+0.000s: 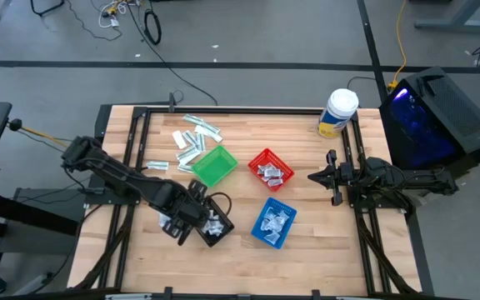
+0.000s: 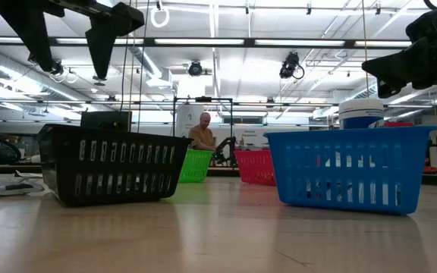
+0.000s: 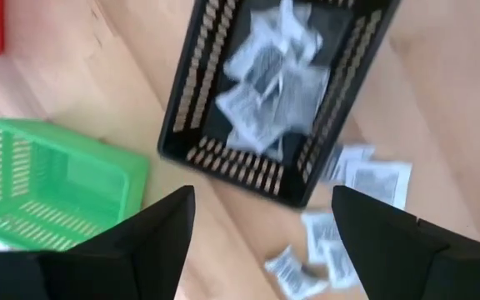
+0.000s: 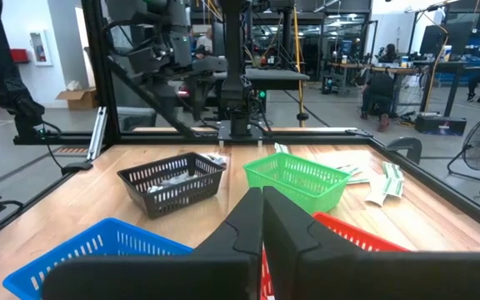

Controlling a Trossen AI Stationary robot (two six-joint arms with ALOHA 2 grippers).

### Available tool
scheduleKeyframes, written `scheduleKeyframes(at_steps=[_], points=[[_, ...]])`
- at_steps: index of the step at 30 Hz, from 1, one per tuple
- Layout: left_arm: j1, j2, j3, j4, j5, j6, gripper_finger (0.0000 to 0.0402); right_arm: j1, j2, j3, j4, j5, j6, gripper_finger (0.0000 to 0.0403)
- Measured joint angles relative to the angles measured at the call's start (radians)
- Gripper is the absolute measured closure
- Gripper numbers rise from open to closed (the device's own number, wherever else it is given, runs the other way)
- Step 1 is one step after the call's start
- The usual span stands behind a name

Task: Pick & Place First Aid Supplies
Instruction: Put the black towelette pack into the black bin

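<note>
wooden table carries green basket, red basket, blue basket, black basket, tub, loose packets

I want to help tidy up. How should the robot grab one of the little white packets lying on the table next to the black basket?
Probably from straight above, pinching across the short sides of one small white flat packet. It lies flat on the wooden table beside the black plastic basket, so only its edges give hold. The open left gripper hangs above it.

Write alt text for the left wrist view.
The left tool hangs open and empty above a black basket holding white sachets. More sachets lie loose on the wooden table beside it, with a green basket nearby.
</note>
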Motion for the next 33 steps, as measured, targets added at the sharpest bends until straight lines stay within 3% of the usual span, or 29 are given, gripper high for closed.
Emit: scheduleKeyframes(at_steps=[10,26,33], points=[[0.01,-0.08,0.0,-0.048,0.001,-0.014,0.0108,0.0,0.0,0.0,0.0,0.0,0.0,0.039],[-0.09,-0.176,0.0,-0.05,0.034,-0.217,0.0108,0.0,0.0,0.0,0.0,0.0,0.0,0.039],[-0.156,-0.185,-0.104,-0.043,0.082,-0.23,0.0108,0.0,0.0,0.0,0.0,0.0,0.0,0.039]])
